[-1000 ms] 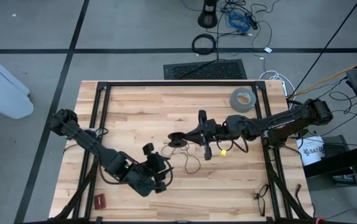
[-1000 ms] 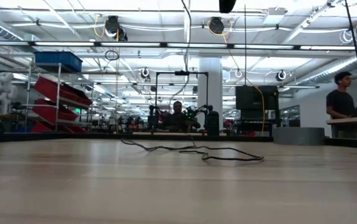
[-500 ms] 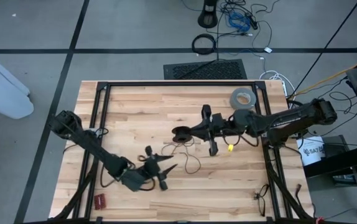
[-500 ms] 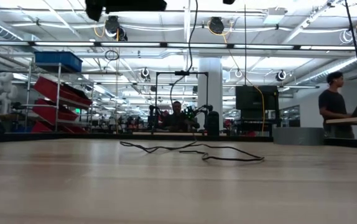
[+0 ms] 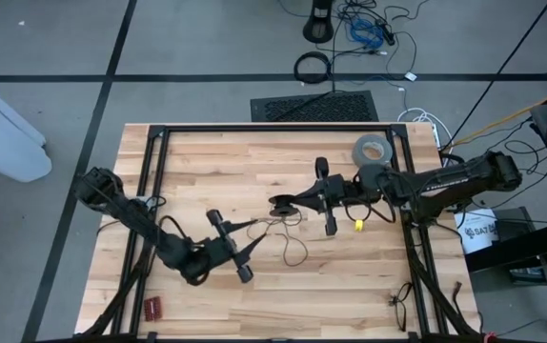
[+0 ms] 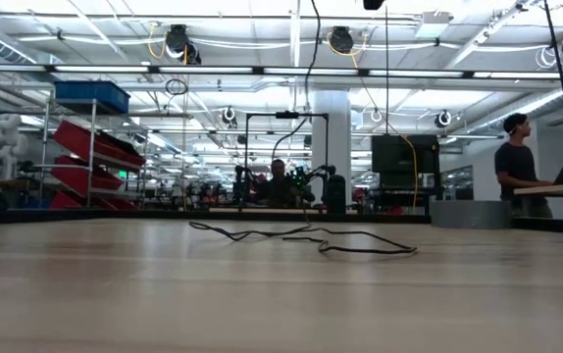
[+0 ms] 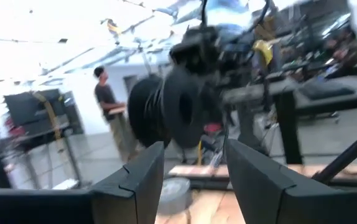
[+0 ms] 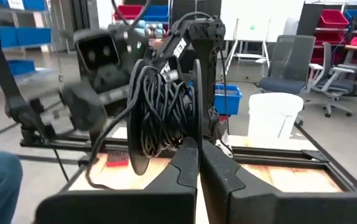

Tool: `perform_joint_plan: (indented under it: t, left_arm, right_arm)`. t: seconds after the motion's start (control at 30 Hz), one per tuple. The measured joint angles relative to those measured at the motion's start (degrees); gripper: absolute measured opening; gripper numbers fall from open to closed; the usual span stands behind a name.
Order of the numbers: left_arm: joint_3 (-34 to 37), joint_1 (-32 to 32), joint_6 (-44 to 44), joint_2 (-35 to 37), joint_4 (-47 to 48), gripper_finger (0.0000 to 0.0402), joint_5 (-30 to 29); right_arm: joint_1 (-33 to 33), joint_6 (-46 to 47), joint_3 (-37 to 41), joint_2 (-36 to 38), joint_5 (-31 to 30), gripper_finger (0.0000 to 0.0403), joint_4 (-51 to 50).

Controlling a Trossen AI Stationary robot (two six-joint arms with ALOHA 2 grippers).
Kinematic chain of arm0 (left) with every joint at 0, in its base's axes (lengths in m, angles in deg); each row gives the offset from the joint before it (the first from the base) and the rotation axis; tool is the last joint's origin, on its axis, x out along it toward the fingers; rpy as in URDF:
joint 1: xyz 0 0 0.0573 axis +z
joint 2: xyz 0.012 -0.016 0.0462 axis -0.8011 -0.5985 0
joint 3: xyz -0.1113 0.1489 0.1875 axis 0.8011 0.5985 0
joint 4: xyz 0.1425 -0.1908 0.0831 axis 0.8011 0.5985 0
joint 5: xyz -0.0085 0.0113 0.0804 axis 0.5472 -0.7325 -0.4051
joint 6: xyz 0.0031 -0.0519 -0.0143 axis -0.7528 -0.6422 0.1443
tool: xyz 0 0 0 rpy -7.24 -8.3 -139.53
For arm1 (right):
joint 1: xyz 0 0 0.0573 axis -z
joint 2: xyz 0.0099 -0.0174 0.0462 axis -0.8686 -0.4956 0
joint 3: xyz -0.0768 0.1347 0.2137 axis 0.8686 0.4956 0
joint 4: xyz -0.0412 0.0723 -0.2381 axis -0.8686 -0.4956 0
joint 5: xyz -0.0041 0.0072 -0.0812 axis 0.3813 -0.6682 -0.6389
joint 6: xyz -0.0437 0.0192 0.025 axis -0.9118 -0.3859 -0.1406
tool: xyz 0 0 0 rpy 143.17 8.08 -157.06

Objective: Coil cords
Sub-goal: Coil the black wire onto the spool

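Cords (image 5: 291, 250) trailed loosely across the desk (image 5: 207, 167) toward the black spool (image 5: 281, 204) gripped by the closed right tool (image 5: 293, 202); left tool (image 5: 231, 246) gaped empty.

left gripper (image 5: 231, 246) swung toward table centre, spool (image 5: 281, 204) shifted right

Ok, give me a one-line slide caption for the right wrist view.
Right gripper, fingers shut on the flange of a black spool wound with thin black cord, faces the left arm across the table.
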Motion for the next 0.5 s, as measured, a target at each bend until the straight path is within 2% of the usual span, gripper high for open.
perform_joint_plan:
  t: [0.17, 0.27, 0.43, 0.5]
  left_arm:
    - [0.0, 1.0, -0.8, 3.0, -0.2, 0.018, 3.2]
    - [0.0, 2.3, -4.4, 5.1, 2.1, 0.018, 6.1]
    - [0.0, 6.7, -21.4, 9.4, 20.8, 0.018, 14.1]
    - [0.0, 8.6, -26.2, 9.9, 24.5, 0.018, 17.5]
  right_arm:
    - [1.2, -3.6, 0.0, 0.0, 2.8, 0.0, -0.8]
    - [1.4, -5.7, 0.0, 0.0, 3.8, 0.0, -1.8]
    - [1.4, -8.0, 0.0, 0.0, 4.2, 0.0, -1.8]
    - [1.7, -8.2, 0.0, 0.0, 4.2, 0.0, -2.1]
